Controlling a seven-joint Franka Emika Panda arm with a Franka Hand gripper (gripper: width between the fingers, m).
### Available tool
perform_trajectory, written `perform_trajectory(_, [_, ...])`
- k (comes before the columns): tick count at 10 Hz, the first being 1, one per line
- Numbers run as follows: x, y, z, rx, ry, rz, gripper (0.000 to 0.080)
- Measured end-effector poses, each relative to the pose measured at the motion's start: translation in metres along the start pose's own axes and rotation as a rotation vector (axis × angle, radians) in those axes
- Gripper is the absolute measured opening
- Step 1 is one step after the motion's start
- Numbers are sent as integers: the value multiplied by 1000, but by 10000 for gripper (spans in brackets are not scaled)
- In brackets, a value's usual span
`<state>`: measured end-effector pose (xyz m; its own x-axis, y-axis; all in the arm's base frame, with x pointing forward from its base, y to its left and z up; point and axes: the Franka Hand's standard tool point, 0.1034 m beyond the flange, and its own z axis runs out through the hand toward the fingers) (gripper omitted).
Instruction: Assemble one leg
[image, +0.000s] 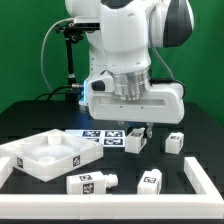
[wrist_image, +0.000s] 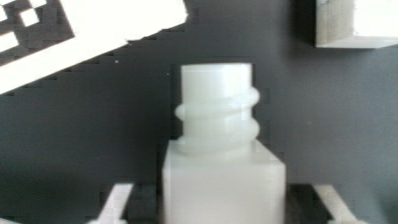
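Observation:
A white leg (wrist_image: 222, 140) stands between my fingers in the wrist view, its ribbed peg pointing away from the camera. Both fingertips (wrist_image: 121, 200) show with a dark gap on each side of the leg, but my gripper (wrist_image: 226, 205) is closed on it. In the exterior view my gripper (image: 138, 132) is low over the black table, with this leg (image: 134, 144) under it, just right of the marker board (image: 108, 137). Three more legs lie loose: one at the right (image: 175, 142) and two near the front (image: 150, 180) (image: 90, 182).
The large white square panel with a raised rim (image: 45, 155) lies at the exterior view's left. A white rail (image: 205, 185) borders the table at the front right. In the wrist view the marker board (wrist_image: 71, 40) and another leg (wrist_image: 347, 25) lie beyond the held position.

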<state>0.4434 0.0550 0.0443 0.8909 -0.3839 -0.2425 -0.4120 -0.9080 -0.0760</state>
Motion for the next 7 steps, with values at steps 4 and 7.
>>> perform_trajectory(4, [-67, 2, 21, -42, 16, 16, 285])
perform_trajectory(7, [-99, 0, 52, -76, 51, -8, 285])
